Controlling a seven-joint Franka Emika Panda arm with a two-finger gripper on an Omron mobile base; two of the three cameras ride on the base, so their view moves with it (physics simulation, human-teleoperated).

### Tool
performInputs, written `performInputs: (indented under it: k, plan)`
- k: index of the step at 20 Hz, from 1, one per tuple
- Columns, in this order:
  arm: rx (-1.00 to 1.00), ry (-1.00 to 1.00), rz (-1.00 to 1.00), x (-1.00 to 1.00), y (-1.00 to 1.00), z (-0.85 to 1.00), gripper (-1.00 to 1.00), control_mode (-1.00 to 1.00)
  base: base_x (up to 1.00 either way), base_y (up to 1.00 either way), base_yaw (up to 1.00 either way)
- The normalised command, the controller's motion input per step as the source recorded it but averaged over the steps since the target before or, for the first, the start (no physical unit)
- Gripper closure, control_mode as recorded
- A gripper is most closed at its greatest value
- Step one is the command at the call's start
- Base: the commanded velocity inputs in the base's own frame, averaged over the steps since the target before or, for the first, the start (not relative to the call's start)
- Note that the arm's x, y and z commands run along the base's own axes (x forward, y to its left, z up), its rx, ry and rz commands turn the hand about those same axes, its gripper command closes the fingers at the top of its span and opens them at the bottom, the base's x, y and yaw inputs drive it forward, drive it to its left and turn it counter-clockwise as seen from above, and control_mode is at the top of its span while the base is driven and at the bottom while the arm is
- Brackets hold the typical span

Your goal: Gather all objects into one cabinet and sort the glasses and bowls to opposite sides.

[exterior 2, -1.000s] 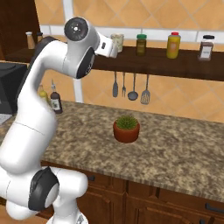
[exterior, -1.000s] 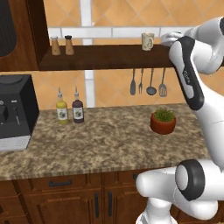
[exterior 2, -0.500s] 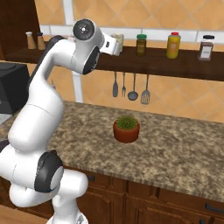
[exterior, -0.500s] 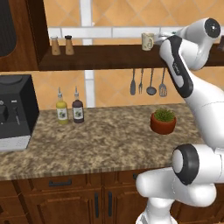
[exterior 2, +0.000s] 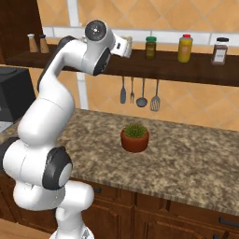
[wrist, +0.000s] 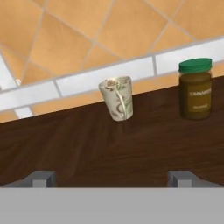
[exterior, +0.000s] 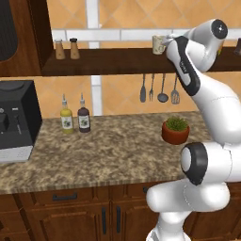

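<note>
A cream patterned glass [wrist: 117,98] stands upright on the dark wooden shelf [wrist: 87,148], a little ahead of my gripper [wrist: 112,178]. The jaws are open, wide apart, with nothing between them, and the glass lies on their centre line. From the left base the same glass [exterior: 158,44] sits on the shelf [exterior: 108,61] just left of my gripper [exterior: 167,41]. In the right base view the hand covers most of the glass [exterior 2: 128,40]. The dark brown cabinet [exterior: 19,37] hangs at the shelf's left end. No bowls are visible.
A green-lidded jar [wrist: 195,89] stands right of the glass, then a yellow bottle [exterior 2: 185,48] and a spice jar [exterior 2: 220,50]. Two shakers [exterior: 66,48] sit at the shelf's left. Below are sauce bottles [exterior: 75,115], a coffee machine [exterior: 16,120], a red plant pot [exterior: 175,130] and hanging utensils [exterior: 160,88].
The arm has swung its upper joints up and back while the hand edged forward over the shelf toward the glass. The jaws stayed open.
</note>
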Motion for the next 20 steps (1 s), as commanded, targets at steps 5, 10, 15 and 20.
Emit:
performInputs:
  k: [5,10,15,20]
  plan:
    - [0.00,0.02,0.00,0.44,-0.20,-0.11,-1.00,-1.00,0.00,0.00,0.00]
    - [0.00,0.02,0.00,0.38,-0.06,-0.05,-1.00,-1.00,0.00,0.00,0.00]
    - [0.00,0.02,0.00,0.37,0.00,-0.03,-1.00,-1.00,0.00,0.00,0.00]
    - [0.00,0.01,0.00,0.35,0.00,0.00,-1.00,-1.00,0.00,0.00,0.00]
